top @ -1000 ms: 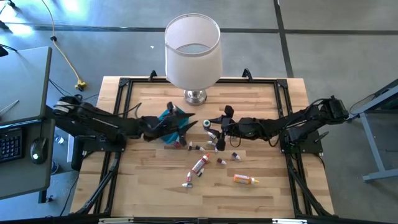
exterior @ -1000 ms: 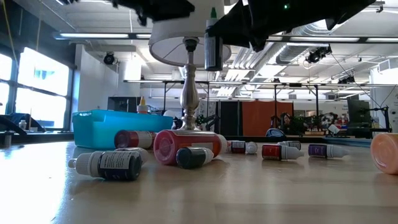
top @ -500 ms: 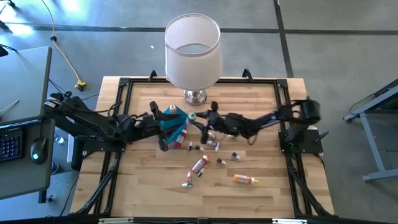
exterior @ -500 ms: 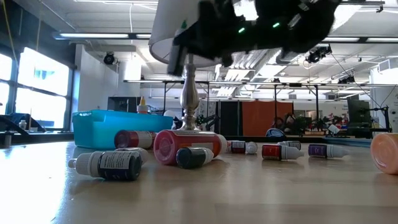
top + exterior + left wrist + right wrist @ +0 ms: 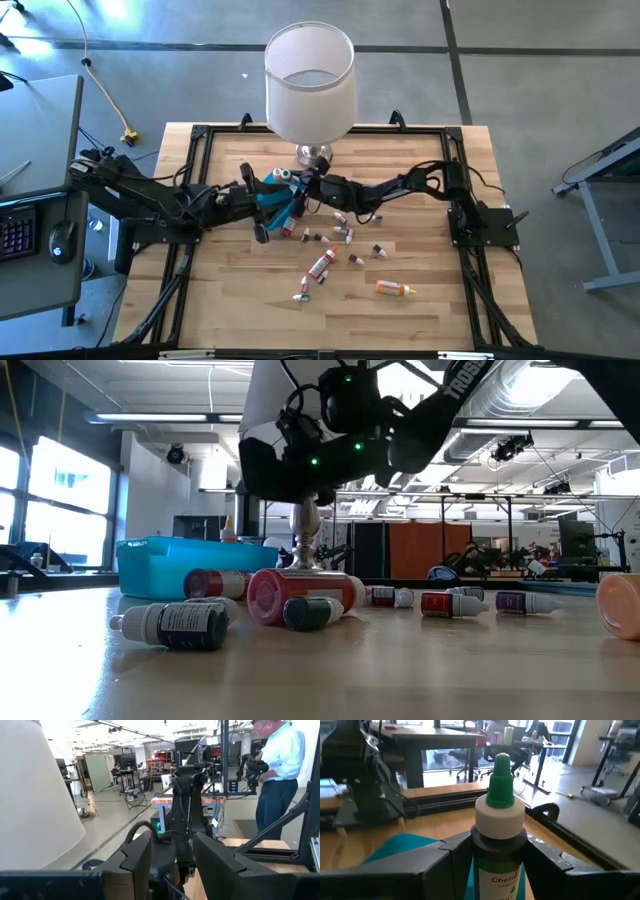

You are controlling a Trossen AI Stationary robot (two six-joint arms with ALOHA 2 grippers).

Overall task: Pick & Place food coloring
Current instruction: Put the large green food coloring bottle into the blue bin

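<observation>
The green-tipped bottle [image 5: 499, 840] stood upright between the right pincer's [image 5: 492, 857] two dark fingers [image 5: 442, 865], its long axis vertical, its green nozzle pointing up above a ribbed white collar and a dark body with a printed label; the fingers pressed against the body from both sides, parted only by the bottle's width. Seen from above, that right pincer [image 5: 305, 186] hung over the blue tray [image 5: 272, 196], with the bottle's pale cap [image 5: 285, 174] showing near the tray's 12 o'clock edge, just in front of the lamp's metal base [image 5: 314, 153]. The left pincer [image 5: 262, 208] sat at the tray's 8 o'clock side, its fingers [image 5: 137, 862] parted with nothing seen between them. The other bottles lay scattered on the table [image 5: 420, 310], most on their sides: a cluster at about 4 o'clock from the tray, among them a red one with a white cap [image 5: 321, 265] lying diagonally, a small one [image 5: 301, 293] beyond it, and an orange one [image 5: 393, 289] lying across the table, well apart at 4 o'clock. From table height, a dark vial [image 5: 175, 625] lay with its white tip pointing toward 9 o'clock, next to a red-capped bottle [image 5: 300, 595], with small vials [image 5: 455, 602] in a row to 3 o'clock. A person in a light blue shirt [image 5: 280, 765] stood in the room behind.
</observation>
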